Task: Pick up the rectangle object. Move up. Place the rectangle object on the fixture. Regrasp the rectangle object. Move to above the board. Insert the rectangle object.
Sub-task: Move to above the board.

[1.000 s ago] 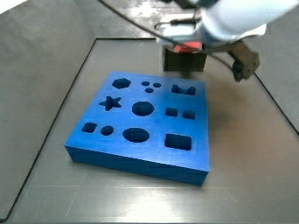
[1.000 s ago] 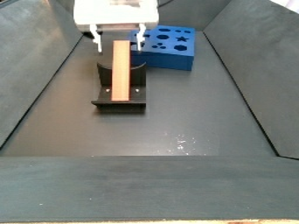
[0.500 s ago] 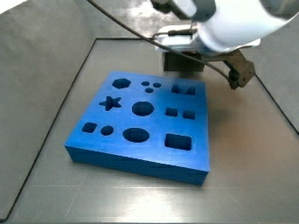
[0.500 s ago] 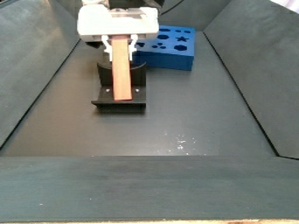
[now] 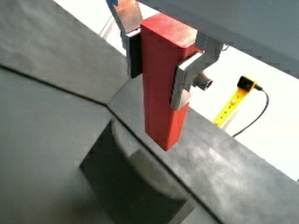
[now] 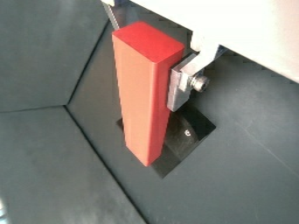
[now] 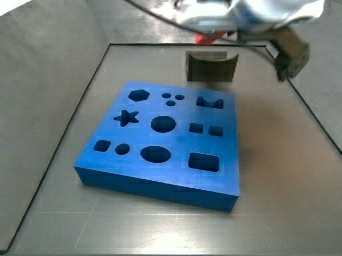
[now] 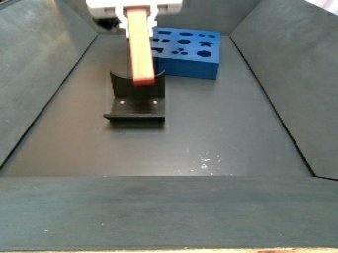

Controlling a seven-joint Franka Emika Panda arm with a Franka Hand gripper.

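Observation:
My gripper (image 8: pixel 136 18) is shut on the rectangle object (image 8: pixel 136 47), a red-orange block held at a slant near its top end. Its lower end hangs just above the fixture (image 8: pixel 136 103), apart from it. In both wrist views the block (image 5: pixel 163 87) (image 6: pixel 143 96) fills the gap between the silver fingers (image 5: pixel 187 77) (image 6: pixel 179 86), with the dark fixture (image 5: pixel 131 179) (image 6: pixel 177 144) below it. In a side view the gripper (image 7: pixel 214 32) is above the fixture (image 7: pixel 211 67), and only a sliver of the block (image 7: pixel 205 38) shows. The blue board (image 7: pixel 163 132) (image 8: pixel 193 51) with shaped holes lies beside the fixture.
Sloped dark walls (image 8: pixel 40 89) enclose the work floor on both sides. The arm's body (image 7: pixel 254 12) and a dark cable piece (image 7: pixel 287 55) hang over the far edge above the fixture. A black cable (image 5: pixel 233 103) shows beyond the wall.
My gripper has risen with the rectangle object in it. The block's lower end has lifted off the fixture. The board and fixture have not moved.

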